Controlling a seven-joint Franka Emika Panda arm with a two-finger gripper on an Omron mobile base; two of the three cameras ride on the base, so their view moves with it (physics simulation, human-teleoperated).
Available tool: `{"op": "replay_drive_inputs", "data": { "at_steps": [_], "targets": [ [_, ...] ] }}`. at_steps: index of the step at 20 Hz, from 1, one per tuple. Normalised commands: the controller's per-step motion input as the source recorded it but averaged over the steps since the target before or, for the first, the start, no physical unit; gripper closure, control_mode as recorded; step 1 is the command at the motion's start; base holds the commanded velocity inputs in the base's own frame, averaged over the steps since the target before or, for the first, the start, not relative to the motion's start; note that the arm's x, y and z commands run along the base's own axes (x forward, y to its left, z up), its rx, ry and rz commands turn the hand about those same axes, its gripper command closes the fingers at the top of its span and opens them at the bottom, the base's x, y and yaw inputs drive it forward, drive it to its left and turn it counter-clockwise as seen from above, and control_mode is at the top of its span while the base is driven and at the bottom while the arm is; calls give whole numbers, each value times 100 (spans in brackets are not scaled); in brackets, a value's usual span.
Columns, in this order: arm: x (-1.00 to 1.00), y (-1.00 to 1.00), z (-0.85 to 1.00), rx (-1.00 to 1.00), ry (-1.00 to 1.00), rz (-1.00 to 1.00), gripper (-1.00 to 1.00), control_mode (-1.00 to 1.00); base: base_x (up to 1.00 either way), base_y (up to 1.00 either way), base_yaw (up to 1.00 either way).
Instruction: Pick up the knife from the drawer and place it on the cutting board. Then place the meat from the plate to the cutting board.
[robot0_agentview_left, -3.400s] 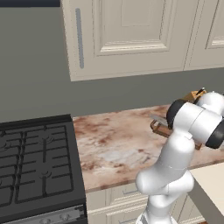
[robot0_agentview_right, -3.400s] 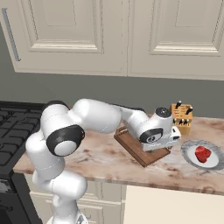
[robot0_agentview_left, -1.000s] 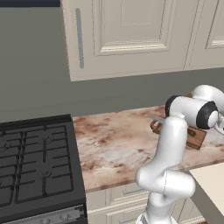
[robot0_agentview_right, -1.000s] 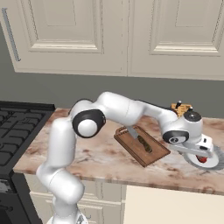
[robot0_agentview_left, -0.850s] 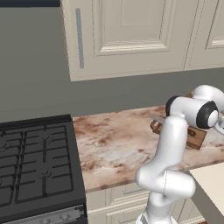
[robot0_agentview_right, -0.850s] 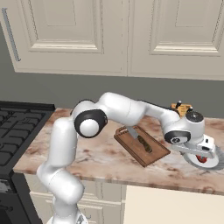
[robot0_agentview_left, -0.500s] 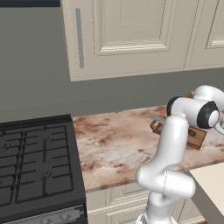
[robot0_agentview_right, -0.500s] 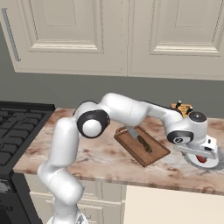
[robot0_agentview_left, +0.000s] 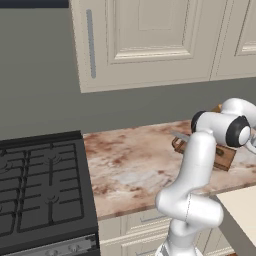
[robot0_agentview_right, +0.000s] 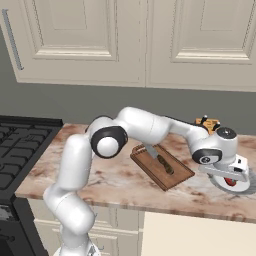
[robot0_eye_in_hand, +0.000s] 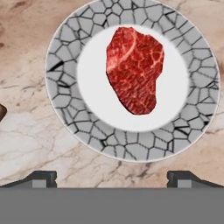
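The red meat (robot0_eye_in_hand: 134, 70) lies in the middle of the round grey plate (robot0_eye_in_hand: 61, 78), directly below my open gripper (robot0_eye_in_hand: 112, 179); its two dark fingertips (robot0_eye_in_hand: 41, 178) stand wide apart with nothing between them. From the right base view, the gripper (robot0_agentview_right: 230, 177) hovers low over the plate (robot0_agentview_right: 242, 187) at the counter's right end, and a bit of meat (robot0_agentview_right: 231, 181) shows under the hand. The knife (robot0_agentview_right: 161, 161) lies on the dark cutting board (robot0_agentview_right: 170, 175), left of the plate. In the left base view the arm covers most of the board (robot0_agentview_left: 226, 157). Drawers are in view under the counter.
A tan knife block (robot0_agentview_right: 208, 123) stands behind the plate against the wall. A black stove (robot0_agentview_left: 40, 190) borders the marble counter (robot0_agentview_left: 130, 165) on the left. Cream cabinet doors (robot0_agentview_right: 150, 40) hang above. The counter's front edge runs close to the plate.
Since the earliest frames the hand has swung from over the cutting board to above the plate. Over the last second it has only crept slightly, jaws staying open.
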Motion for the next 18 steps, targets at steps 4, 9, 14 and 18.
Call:
{"op": "replay_drive_inputs", "data": {
  "at_steps": [4,9,14,18],
  "targets": [
    [4,-6,-1,0,0,0,-100,-100,0,0,0],
    [5,-5,-2,1,0,0,-100,-100,0,0,0],
    [10,-14,0,2,1,0,-100,-100,0,0,0],
    [12,-22,0,4,2,0,-100,-100,0,0,0]
  ]
}}
